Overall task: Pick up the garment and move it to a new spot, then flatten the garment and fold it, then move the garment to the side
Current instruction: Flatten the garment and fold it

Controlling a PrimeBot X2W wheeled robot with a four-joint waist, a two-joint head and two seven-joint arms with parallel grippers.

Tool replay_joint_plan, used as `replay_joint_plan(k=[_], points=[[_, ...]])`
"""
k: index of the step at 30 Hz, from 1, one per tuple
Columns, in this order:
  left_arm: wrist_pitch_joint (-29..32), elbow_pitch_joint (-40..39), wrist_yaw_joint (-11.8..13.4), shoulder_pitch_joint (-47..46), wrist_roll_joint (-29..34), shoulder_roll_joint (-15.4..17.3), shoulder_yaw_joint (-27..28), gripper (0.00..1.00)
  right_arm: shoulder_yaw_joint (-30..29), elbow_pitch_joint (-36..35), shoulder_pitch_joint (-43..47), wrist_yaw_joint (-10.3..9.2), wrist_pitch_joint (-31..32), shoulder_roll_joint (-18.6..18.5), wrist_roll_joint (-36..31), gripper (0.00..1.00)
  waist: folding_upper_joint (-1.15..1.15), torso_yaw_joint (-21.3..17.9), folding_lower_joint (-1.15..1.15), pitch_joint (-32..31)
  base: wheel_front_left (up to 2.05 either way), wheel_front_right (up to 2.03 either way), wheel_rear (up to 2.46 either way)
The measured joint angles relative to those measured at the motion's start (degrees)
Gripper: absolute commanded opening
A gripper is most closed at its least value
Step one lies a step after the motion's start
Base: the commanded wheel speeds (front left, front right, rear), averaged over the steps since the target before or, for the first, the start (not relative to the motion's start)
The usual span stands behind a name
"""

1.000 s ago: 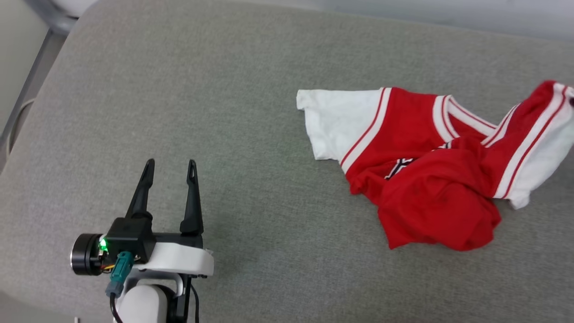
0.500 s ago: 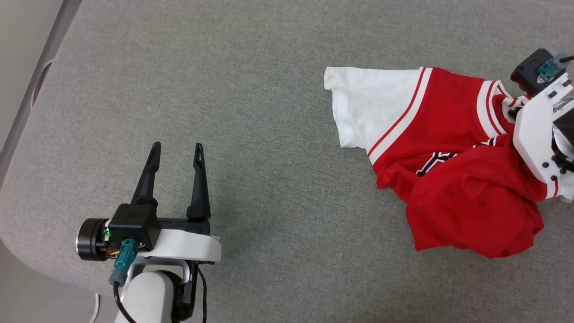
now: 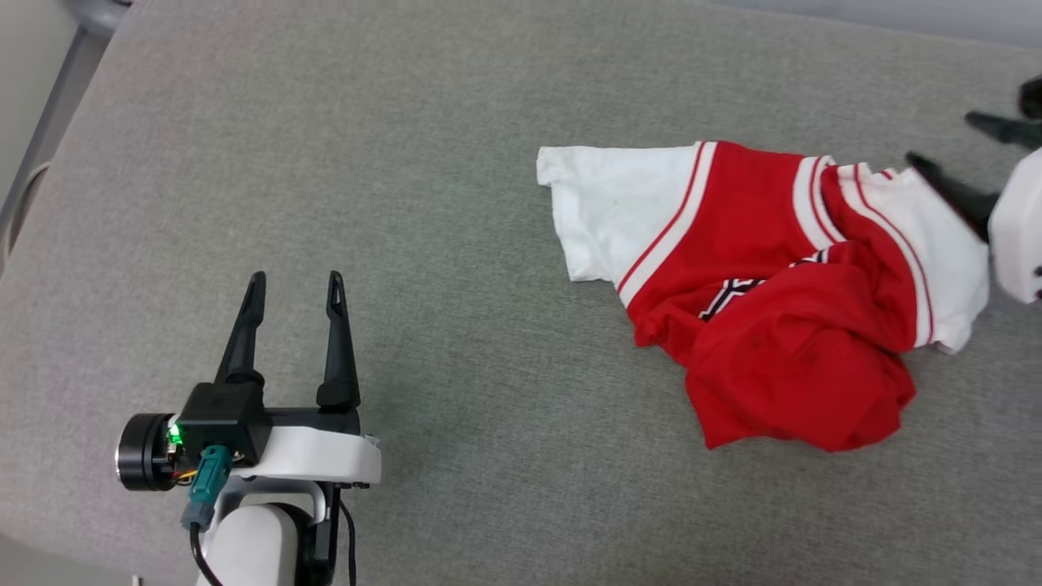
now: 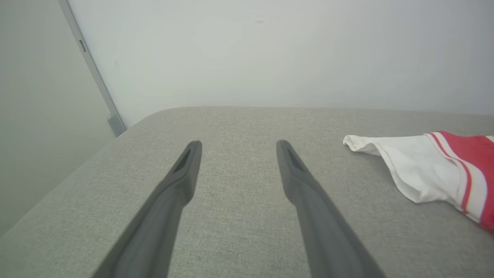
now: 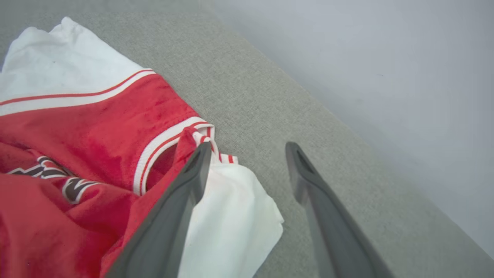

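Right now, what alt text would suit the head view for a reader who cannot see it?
A crumpled red jersey T-shirt with white sleeves lies right of centre on a grey fabric surface. The open left pincer sits at lower left; the open right pincer is at the right edge, by one sleeve.

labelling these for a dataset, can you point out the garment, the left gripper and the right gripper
garment [image 3: 765, 350]: head view, on its red body.
left gripper [image 3: 295, 278]: head view, midway between its open jaws' tips.
right gripper [image 5: 249, 146]: right wrist view, midway between its open jaws' tips.
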Motion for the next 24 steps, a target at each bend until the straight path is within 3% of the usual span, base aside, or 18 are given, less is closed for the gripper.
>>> replay_joint_plan(k=[4,8,12,16,17,24], points=[[0.0,-0.4,-0.4,0.7,0.5,0.0,0.4,1.00,-4.0,-1.8,0.2,0.00,-1.5,-2.8,1.9,1.00,0.00,-1.5,0.00,-1.1,0.00,0.00,0.00],[0.0,-0.7,-0.6,0.9,1.0,0.0,0.5,1.00,-7.2,-3.3,-0.1,-0.01,1.0,-6.1,3.0,1.00,0.00,-2.0,0.00,-1.5,0.00,0.00,0.00],[0.0,-0.9,-1.0,0.9,1.3,0.0,0.2,1.00,-8.7,-5.1,-0.4,-0.01,8.3,-8.6,6.0,1.00,0.00,-1.8,0.00,-1.3,0.00,0.00,0.00],[0.0,-1.0,-1.1,0.9,1.3,0.0,-0.3,1.00,-8.4,-6.0,-0.4,-0.01,19.4,-10.7,8.6,1.00,0.00,-1.2,0.00,-0.5,0.00,0.00,0.00],[0.0,-1.1,-1.1,0.7,1.0,0.0,-0.7,1.00,-7.8,-6.2,-0.3,-0.01,25.6,-11.2,8.9,1.00,0.00,-0.6,0.00,0.5,0.00,0.00,0.00],[0.0,-1.2,-0.9,-0.6,0.0,0.0,-2.4,1.00,-7.9,-5.9,0.4,-0.01,32.5,-9.3,7.1,1.00,0.00,1.6,0.00,3.3,0.00,0.00,0.00]])
